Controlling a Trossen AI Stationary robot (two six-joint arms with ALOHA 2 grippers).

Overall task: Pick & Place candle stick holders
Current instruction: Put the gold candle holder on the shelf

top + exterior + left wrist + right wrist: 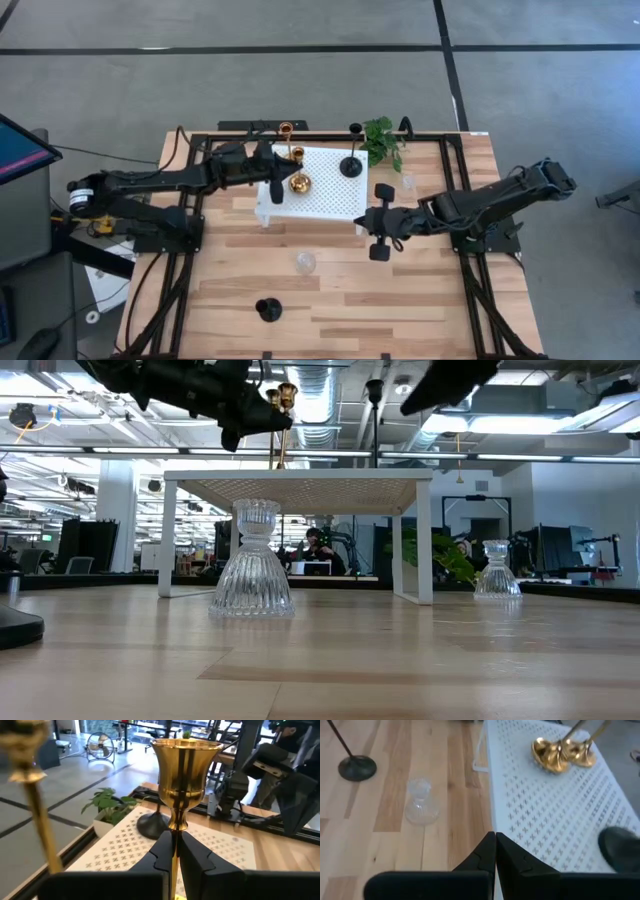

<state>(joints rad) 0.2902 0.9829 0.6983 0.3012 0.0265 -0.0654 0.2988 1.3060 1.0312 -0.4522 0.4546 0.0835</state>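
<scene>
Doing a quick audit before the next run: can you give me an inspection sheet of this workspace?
Surface: wooden table, with a white perforated stand toward the back.
Job's things: two gold holders and a tall black holder on the stand; clear glass holder mid-table, another near the plant; short black holder at the front.
Clutter: small green plant at the back edge.
Grippers: left gripper shut on a gold holder's stem over the stand; right gripper shut, empty, at the stand's edge.
Cables: yellow cable by the left arm's base.
Surroundings: grey floor; a person sits at a desk far behind.
</scene>
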